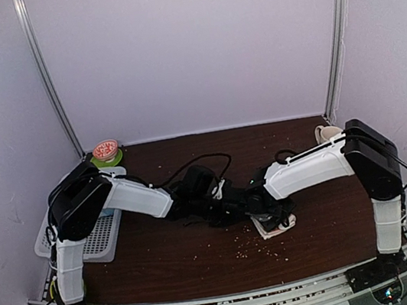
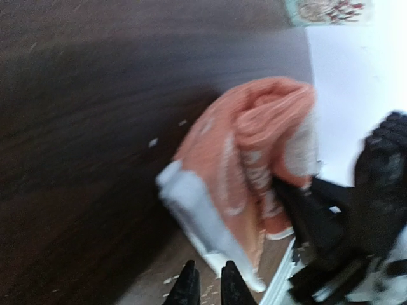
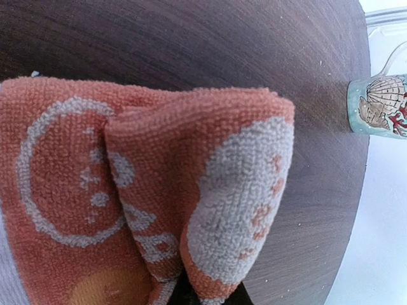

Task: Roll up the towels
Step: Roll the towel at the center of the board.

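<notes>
Right pincer (image 3: 206, 295) pinches the bunched peach towel (image 3: 146, 190) at mid-bench (image 3: 191, 44). Left pincer (image 2: 208, 287) sits near the towel's edge, tips barely spread, holding nothing.

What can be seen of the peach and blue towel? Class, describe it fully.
The towel is looped terry cloth, peach-orange with pale grey-blue circles and dots and a light blue edge panel. It is bunched and folded over into a loose, rounded hump, not a tidy roll. It rests on the dark wooden table, near the middle. The right gripper pinches a fold at its lower edge.
</notes>
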You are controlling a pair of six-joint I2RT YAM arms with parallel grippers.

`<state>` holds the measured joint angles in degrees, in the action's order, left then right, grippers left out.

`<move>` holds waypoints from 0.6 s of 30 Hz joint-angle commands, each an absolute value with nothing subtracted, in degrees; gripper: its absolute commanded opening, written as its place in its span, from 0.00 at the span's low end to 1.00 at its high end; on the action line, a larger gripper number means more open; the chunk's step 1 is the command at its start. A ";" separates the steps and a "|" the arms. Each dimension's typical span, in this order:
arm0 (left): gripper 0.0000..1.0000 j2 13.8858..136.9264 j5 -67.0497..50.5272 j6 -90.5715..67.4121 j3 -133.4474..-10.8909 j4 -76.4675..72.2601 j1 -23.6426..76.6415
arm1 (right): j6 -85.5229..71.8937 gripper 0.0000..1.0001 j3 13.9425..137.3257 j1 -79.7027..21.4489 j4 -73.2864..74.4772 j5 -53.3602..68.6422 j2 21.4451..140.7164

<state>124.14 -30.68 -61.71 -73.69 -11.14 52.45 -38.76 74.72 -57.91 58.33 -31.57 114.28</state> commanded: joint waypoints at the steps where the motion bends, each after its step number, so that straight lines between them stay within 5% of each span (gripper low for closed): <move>1: 0.14 122.09 -32.88 -67.19 -72.24 -25.50 52.11 | -39.66 0.00 72.26 -58.20 54.13 -31.27 112.72; 18: 0.10 130.70 -34.76 -68.37 -79.30 -21.36 52.10 | -38.86 0.00 72.06 -58.25 50.78 -28.78 109.02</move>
<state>127.98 -33.74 -68.12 -78.19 -22.46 51.86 -38.94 71.72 -57.89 53.08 -30.26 110.78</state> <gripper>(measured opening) 0.113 0.074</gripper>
